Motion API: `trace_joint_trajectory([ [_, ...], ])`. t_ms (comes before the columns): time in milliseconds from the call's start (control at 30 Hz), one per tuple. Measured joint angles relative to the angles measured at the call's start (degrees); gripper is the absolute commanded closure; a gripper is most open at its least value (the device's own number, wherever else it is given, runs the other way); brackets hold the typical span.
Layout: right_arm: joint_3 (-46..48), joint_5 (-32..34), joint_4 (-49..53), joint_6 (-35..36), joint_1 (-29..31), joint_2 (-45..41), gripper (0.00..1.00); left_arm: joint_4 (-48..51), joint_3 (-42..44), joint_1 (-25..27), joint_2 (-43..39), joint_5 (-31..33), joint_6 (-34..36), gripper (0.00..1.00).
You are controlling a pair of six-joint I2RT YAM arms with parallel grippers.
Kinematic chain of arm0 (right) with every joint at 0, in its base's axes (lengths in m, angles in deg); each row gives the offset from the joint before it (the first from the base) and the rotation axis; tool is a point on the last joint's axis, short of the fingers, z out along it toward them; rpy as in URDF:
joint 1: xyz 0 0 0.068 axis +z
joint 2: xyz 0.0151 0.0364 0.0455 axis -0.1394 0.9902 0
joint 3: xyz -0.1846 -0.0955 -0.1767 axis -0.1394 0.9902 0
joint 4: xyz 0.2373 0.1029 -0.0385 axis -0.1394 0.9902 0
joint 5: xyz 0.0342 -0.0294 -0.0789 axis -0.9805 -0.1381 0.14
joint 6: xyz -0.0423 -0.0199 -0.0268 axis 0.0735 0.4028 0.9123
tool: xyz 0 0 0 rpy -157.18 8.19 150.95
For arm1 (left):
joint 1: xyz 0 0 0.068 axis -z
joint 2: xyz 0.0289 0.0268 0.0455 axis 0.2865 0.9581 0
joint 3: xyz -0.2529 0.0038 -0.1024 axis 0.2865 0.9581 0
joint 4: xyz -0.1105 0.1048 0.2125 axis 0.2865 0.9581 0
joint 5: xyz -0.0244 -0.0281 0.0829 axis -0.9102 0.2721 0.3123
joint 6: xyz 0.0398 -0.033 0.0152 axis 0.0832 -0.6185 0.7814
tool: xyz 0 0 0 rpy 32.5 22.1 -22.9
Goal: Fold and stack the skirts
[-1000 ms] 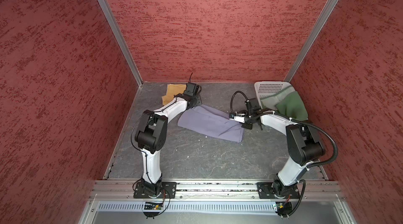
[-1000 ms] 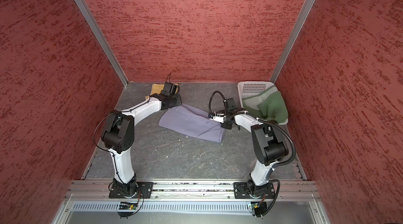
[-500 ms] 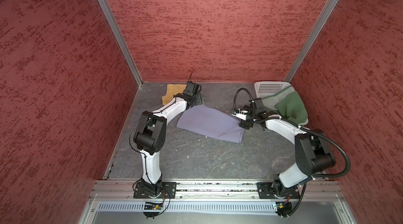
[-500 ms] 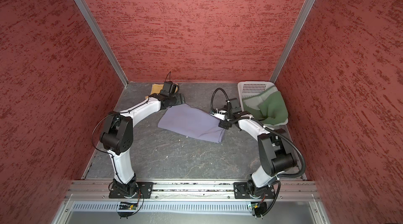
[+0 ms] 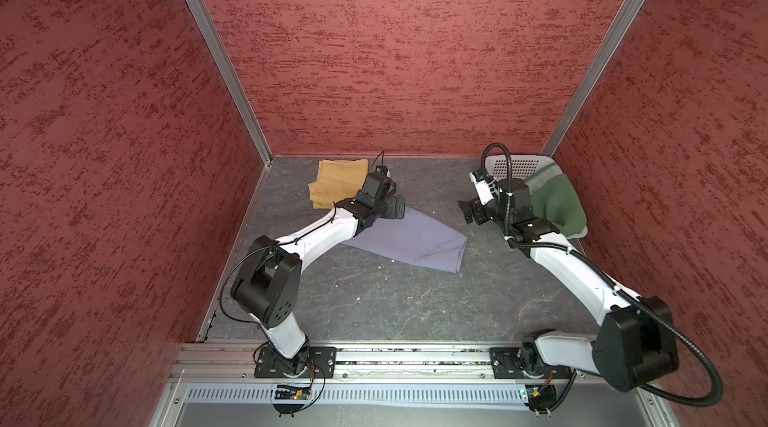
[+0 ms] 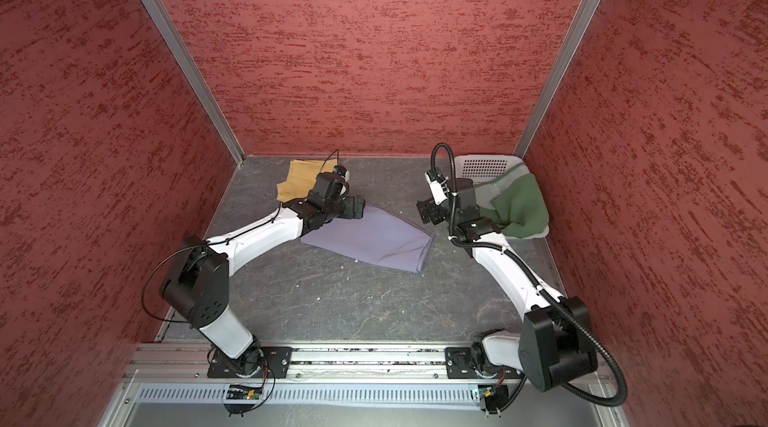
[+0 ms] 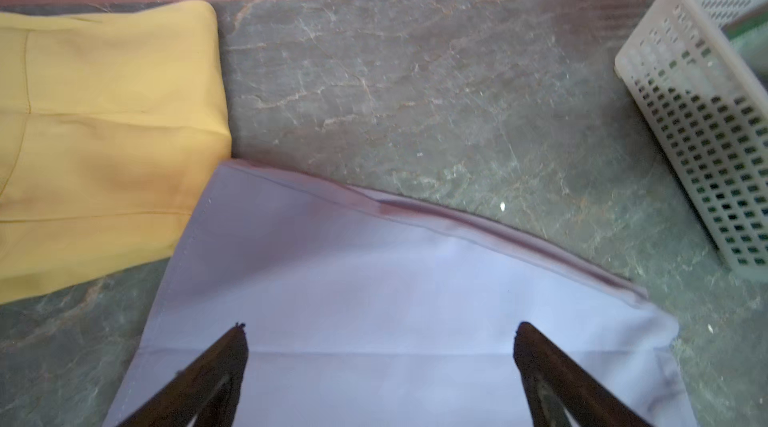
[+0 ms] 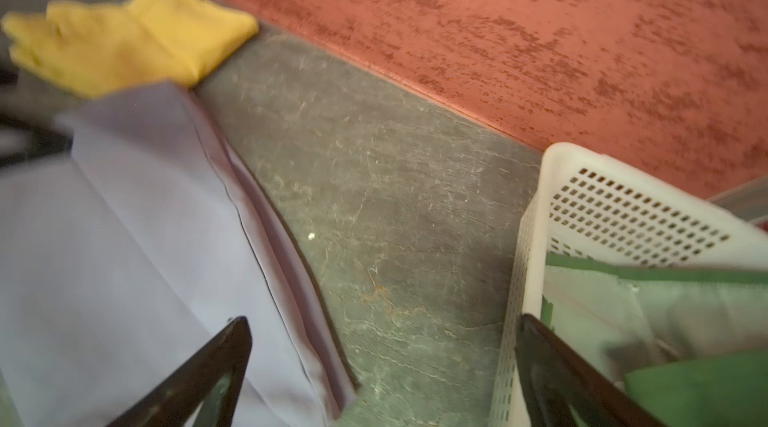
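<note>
The lavender-grey skirt [image 5: 411, 238] [image 6: 374, 238] lies flat and folded mid-table. My left gripper [image 5: 399, 207] [image 6: 359, 207] hovers over its far left corner, open, with only cloth [image 7: 374, 321] below the gap [image 7: 380, 331]. The mustard yellow skirt [image 5: 338, 182] [image 7: 104, 134] lies folded at the back left, touching the lavender one's corner. The dark green skirt [image 5: 557, 204] [image 8: 685, 383] hangs out of the basket. My right gripper [image 5: 467, 211] [image 8: 382, 325] stands open and empty over bare table between the lavender skirt [image 8: 124, 258] and the basket.
A white perforated basket [image 5: 519, 163] [image 6: 484, 165] [image 7: 706, 113] [image 8: 623, 204] stands in the back right corner, close to my right gripper. Red walls close in the table on three sides. A metal rail [image 5: 415, 356] runs along the front.
Both grippers have opened and let go of the lavender skirt, which now lies loose. My right gripper has drawn back off its right end, and that arm's elbow has swung out to the right.
</note>
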State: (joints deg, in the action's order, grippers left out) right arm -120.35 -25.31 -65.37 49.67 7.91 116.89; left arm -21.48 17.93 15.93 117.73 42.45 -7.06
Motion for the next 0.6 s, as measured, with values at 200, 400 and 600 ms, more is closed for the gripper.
trace_joint_trajectory([
  [200,-0.48,-3.87,3.74,-13.03,0.00,2.47,0.30,-2.29,8.85,4.66,-7.34,2.27,2.19,0.01],
  [400,2.43,-9.90,5.57,-20.92,0.50,9.14,0.58,-5.64,14.16,7.76,-11.08,3.72,3.04,0.01],
  [600,6.03,-11.32,6.16,-24.68,0.94,14.23,0.77,-7.28,15.19,11.37,-11.23,4.96,6.43,0.01],
])
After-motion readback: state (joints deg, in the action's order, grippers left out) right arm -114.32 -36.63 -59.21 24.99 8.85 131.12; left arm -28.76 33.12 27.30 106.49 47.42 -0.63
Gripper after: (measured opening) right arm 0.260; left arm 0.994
